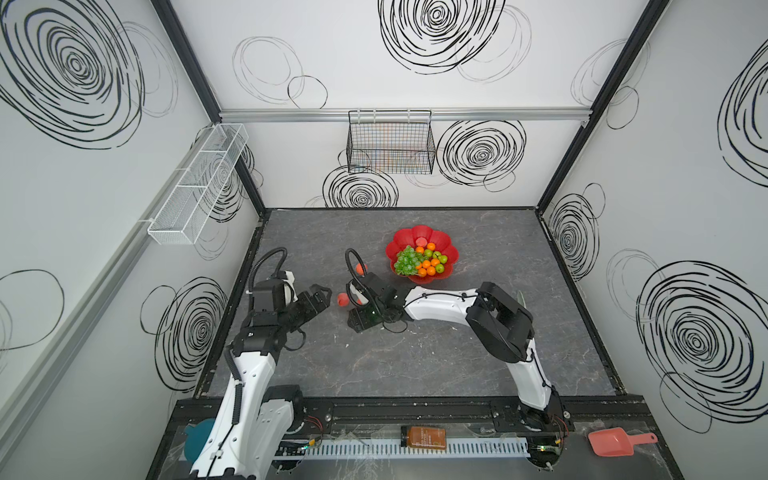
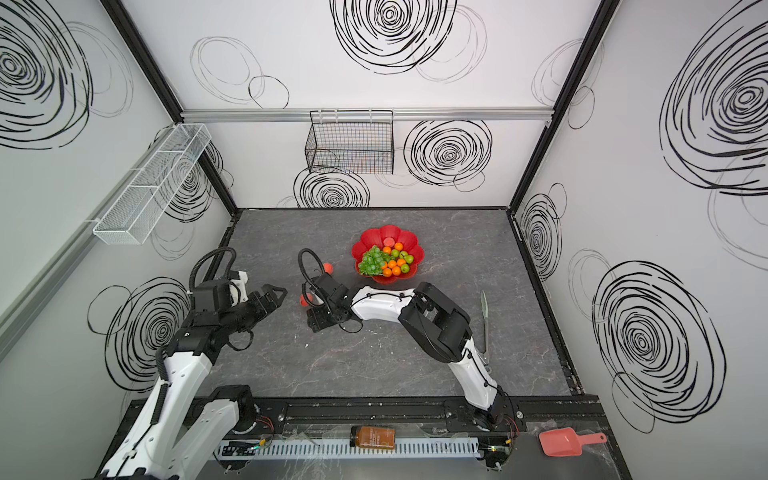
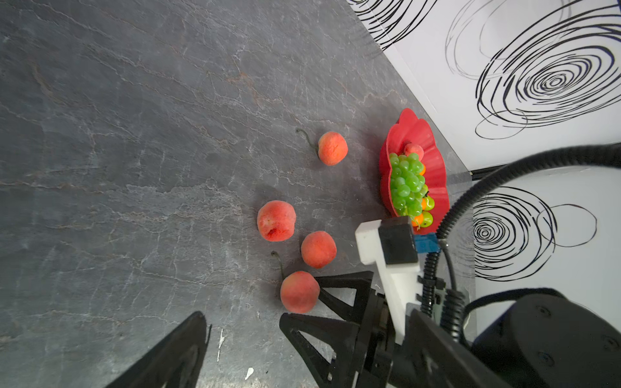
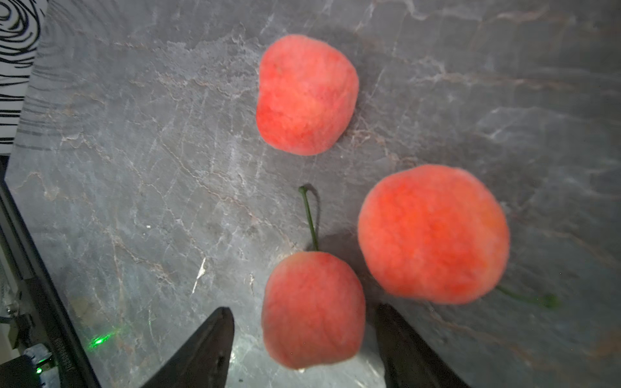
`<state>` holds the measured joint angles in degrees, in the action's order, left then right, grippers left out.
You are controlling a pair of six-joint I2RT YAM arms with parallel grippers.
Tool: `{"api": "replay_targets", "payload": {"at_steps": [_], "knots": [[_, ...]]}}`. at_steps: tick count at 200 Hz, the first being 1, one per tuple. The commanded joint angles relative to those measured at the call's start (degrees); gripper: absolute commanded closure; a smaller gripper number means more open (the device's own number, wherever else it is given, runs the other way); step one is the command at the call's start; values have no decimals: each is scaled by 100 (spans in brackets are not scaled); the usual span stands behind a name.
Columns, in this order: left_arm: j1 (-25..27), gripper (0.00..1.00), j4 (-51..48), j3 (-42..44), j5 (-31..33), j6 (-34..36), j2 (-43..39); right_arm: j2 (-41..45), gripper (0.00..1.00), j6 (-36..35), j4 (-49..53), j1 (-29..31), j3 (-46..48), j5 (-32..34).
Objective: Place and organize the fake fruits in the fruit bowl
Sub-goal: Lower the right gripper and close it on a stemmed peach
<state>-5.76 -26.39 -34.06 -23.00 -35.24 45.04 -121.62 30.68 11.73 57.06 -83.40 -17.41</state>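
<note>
The red flower-shaped fruit bowl (image 1: 405,239) (image 2: 374,237) (image 3: 420,134) holds green grapes (image 1: 406,261), oranges, green apples and one peach (image 1: 422,242). Several peaches lie on the grey table to its left. My right gripper (image 4: 302,309) (image 3: 302,299) is open. Its fingers straddle a stemmed peach (image 4: 312,309) (image 3: 299,291) with a gap on each side. Two more peaches (image 4: 305,94) (image 4: 433,235) lie just beyond it. Another peach (image 3: 332,147) (image 1: 360,269) sits nearer the bowl. My left gripper (image 1: 326,300) (image 2: 279,297) hangs wide open and empty, left of the peaches.
Pale-green tongs (image 2: 484,320) lie right of the right arm. A black wire basket (image 1: 390,143) hangs on the back wall and a white mesh rack (image 1: 195,187) on the left wall. An amber bottle (image 1: 423,437) and a pink scoop (image 1: 615,441) sit on the front ledge.
</note>
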Motion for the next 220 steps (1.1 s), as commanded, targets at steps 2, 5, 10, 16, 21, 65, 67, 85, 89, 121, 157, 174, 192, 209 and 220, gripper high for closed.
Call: {"api": "replay_targets", "payload": {"at_steps": [2, 5, 10, 16, 21, 65, 67, 85, 89, 121, 157, 174, 192, 209, 220], "knots": [[-57, 4, 246, -40, -50, 105, 7, -159, 29, -47, 202, 34, -155, 58], [-57, 4, 248, -43, -47, 105, 13, -168, 29, -46, 204, 34, -170, 66], [-56, 4, 257, -31, -47, 105, 11, -181, 30, -51, 211, 34, -179, 74], [-57, 4, 255, -31, -60, 105, 13, -198, 30, -53, 226, 34, -193, 79], [-59, 4, 257, -30, -63, 101, 13, -212, 30, -52, 233, 37, -204, 89], [-57, 4, 262, -30, -95, 108, 32, -386, 33, -60, 336, 34, -316, 134], [-57, 4, 265, -30, -96, 106, 32, -394, 33, -61, 338, 34, -322, 135], [-57, 4, 268, -30, -101, 105, 38, -444, 36, -71, 363, 36, -345, 143], [-57, 4, 275, -28, -101, 105, 40, -450, 37, -71, 365, 34, -340, 141], [-57, 4, 275, -32, -109, 106, 36, -393, 43, -88, 348, 41, -256, 202], [-57, 4, 279, -47, -159, 132, 43, -290, 48, -97, 315, 42, -146, 221], [-57, 4, 303, -57, -197, 156, 24, -249, 50, -157, 312, 42, -148, 174], [-47, 4, 353, -56, -298, 193, -8, -180, 51, -202, 329, 42, -164, 183], [-26, 4, 376, -83, -337, 228, -32, -101, 52, -228, 336, 47, -144, 219], [-5, 4, 361, -115, -339, 252, -39, -26, 53, -246, 339, 42, -118, 257]]}}
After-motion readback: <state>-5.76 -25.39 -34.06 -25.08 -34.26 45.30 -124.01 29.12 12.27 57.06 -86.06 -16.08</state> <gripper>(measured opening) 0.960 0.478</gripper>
